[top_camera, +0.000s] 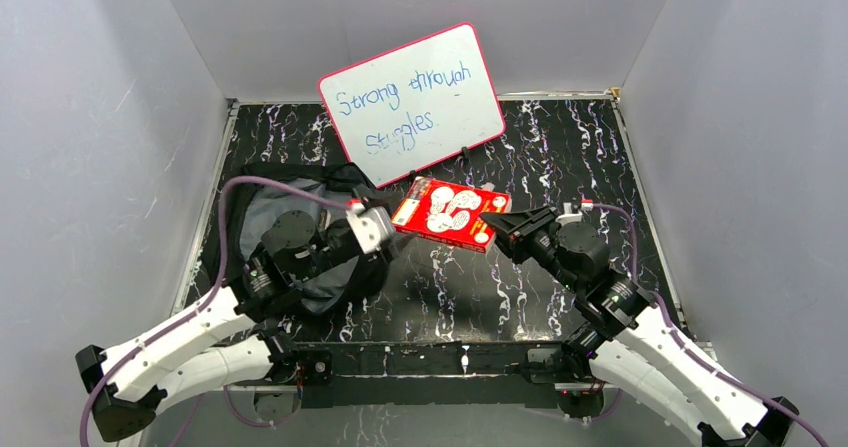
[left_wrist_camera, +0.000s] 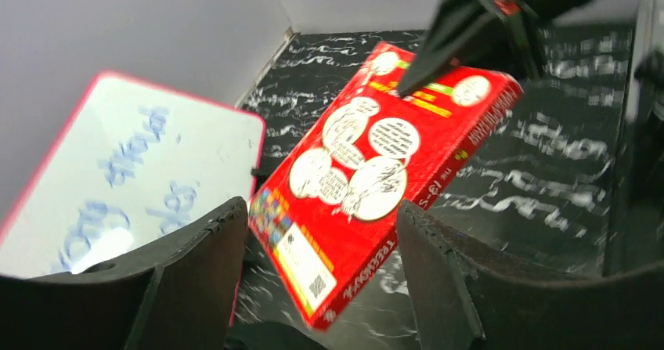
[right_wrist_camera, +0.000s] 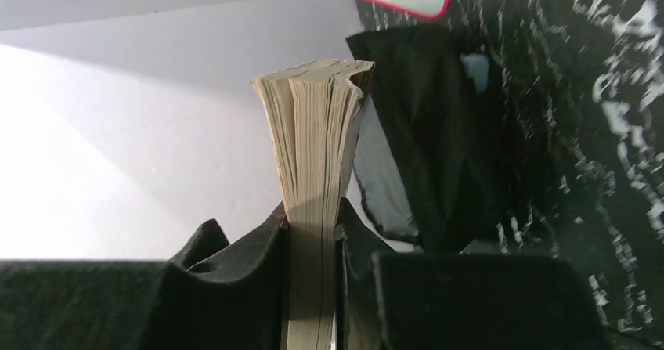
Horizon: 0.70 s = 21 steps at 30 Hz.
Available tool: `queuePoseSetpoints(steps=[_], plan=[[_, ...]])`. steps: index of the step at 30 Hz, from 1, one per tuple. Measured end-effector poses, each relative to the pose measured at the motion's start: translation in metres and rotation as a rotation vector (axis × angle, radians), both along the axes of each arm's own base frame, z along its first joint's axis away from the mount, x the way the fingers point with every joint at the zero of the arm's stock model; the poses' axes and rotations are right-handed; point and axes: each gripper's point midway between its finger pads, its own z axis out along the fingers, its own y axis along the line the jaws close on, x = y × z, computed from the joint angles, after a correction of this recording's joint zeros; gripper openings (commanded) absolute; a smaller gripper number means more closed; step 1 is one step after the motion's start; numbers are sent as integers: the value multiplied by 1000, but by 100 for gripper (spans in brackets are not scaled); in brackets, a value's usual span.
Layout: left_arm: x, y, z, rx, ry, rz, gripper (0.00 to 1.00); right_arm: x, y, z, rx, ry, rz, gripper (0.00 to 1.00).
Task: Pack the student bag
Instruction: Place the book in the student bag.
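My right gripper [top_camera: 492,229] is shut on a red paperback book [top_camera: 450,213] and holds it above the table, level with the bag's opening. In the right wrist view the book's page edge [right_wrist_camera: 317,170] stands clamped between the jaws. The black student bag [top_camera: 285,217] with grey lining lies at the left; it also shows in the right wrist view [right_wrist_camera: 438,138]. My left gripper [top_camera: 385,229] is open beside the book's left end. In the left wrist view the book [left_wrist_camera: 368,162] hangs between and beyond the open fingers [left_wrist_camera: 196,272], not touched by them.
A pink-framed whiteboard [top_camera: 412,102] with blue writing leans against the back wall behind the book; it also shows in the left wrist view [left_wrist_camera: 117,178]. Grey walls enclose the black marbled table [top_camera: 560,157] on three sides.
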Motion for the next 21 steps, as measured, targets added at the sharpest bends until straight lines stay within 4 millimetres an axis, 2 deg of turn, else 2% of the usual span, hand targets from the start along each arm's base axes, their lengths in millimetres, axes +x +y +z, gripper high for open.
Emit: queuePoseSetpoints(steps=[4, 8, 11, 14, 17, 19, 21], plan=[[13, 25, 9, -167, 283, 225, 68, 3, -15, -2, -105, -90, -41, 0], [32, 54, 12, -256, 503, 506, 68, 6, -19, -9, -300, -235, -11, 0], [46, 73, 3, -248, 601, 717, 68, 8, -18, -11, -446, -371, 41, 0], [63, 99, -33, -113, 717, 944, 69, 9, -16, -11, -551, -476, 87, 0], [85, 145, -90, 65, 844, 1225, 69, 8, -14, -10, -597, -536, 121, 0], [81, 177, -135, 217, 930, 1370, 68, 7, -12, -10, -608, -558, 141, 0], [67, 199, -157, 330, 983, 1447, 68, 5, -10, -10, -609, -566, 157, 0]])
